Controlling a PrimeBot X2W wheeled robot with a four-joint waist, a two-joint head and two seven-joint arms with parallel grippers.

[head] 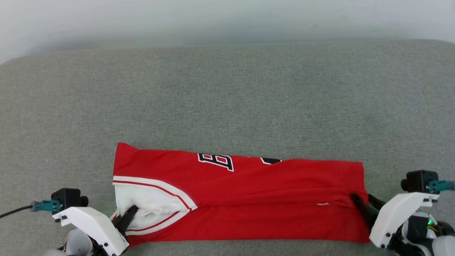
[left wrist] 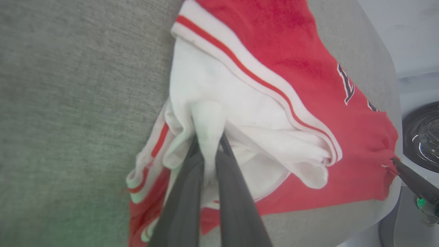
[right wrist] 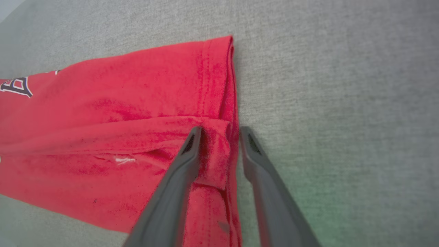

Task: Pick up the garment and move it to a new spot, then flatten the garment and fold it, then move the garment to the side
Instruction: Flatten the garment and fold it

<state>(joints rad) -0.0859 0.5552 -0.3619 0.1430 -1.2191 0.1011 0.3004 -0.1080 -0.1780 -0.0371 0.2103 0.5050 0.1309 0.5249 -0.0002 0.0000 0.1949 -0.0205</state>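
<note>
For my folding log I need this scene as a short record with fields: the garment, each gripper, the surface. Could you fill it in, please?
garment: red shirt, folded into a long band, lying on the surface
lettering: black with white outline, partly hidden at the far fold
left gripper: shut on the white sleeve fabric at the band's left end
right gripper: open, fingers either side of the red hem fold at the right end
surface: grey, cloth-covered
</note>
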